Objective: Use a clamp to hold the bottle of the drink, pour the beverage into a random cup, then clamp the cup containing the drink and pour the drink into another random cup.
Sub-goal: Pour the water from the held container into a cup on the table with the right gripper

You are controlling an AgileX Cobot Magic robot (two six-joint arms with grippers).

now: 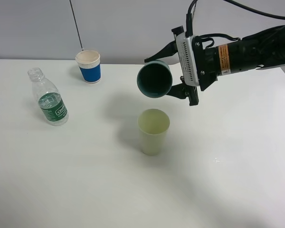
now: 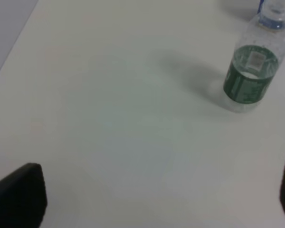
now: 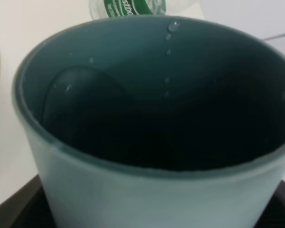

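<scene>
While our right gripper (image 1: 162, 75) clamps the tipped teal cup (image 1: 152, 81), the green cup (image 1: 153, 130) stands at its six o'clock.

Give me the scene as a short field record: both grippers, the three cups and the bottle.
right gripper: shut on the teal cup
teal cup: lifted, tipped on its side, inside facing the high camera; droplets and what looks like a little liquid inside
green cup: upright, just below the teal cup in the high view, not touched; contents unclear
pour stream: none visible
left gripper: open, holding nothing
bottle: upright, far left, untouched
paper cup: upright at the back, untouched
</scene>
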